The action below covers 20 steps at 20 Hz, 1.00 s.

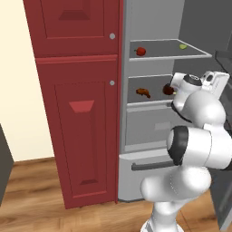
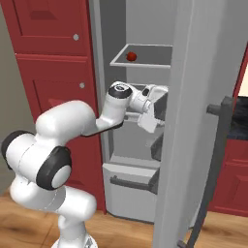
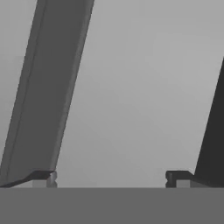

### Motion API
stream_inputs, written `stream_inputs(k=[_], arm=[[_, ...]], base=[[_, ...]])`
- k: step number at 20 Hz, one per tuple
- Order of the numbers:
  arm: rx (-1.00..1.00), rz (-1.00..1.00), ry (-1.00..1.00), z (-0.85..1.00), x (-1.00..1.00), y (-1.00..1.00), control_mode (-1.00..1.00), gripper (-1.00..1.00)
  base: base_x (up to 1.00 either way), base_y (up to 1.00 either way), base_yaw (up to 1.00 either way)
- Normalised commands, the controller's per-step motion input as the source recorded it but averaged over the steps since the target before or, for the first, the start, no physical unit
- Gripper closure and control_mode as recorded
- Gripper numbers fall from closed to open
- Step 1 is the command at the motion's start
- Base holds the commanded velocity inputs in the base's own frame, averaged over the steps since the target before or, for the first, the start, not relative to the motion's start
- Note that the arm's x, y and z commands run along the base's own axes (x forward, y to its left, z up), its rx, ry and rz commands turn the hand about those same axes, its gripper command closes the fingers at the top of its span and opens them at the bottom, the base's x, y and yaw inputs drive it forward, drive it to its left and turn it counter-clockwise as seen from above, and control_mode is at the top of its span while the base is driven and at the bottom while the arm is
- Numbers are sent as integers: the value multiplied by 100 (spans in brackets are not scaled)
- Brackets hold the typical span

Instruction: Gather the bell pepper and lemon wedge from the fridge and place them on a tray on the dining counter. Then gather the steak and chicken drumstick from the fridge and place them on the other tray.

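Note:
The fridge [image 1: 149,122] stands open. On its upper shelf a red bell pepper [image 1: 140,51] sits at the left and a pale green lemon wedge [image 1: 183,46] at the right. The pepper [image 2: 131,56] also shows in the right base view. On the shelf below lie a brown chicken drumstick [image 1: 143,92] and a dark red steak [image 1: 168,89], partly hidden by my arm. My gripper [image 3: 110,178] is open with nothing between its fingertips [image 3: 43,177], facing a grey fridge wall. My hand [image 2: 150,111] is at the lower shelf's height, right of the steak. The trays and dining counter are out of view.
A tall red cabinet [image 1: 77,104] borders the fridge on the left. The open fridge door [image 2: 203,121] with its dark handle [image 2: 218,160] stands close on my right. A freezer drawer [image 1: 145,165] closes the fridge bottom. The floor is wood.

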Motion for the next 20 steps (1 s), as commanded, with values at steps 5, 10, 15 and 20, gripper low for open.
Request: stream_inputs(k=[5, 10, 15, 20], arm=[[0, -13, -28, 39, -47, -10, -100, -100], [-5, 3, -38, 59, -30, 83, -100, -100], [-7, 11, -36, 17, -24, 100, -100, -100], [3, 7, -51, 0, -30, 100, -100, -100]], base=[[0, 0, 0], [0, 0, 0], [0, 0, 0], [0, 0, 0]])
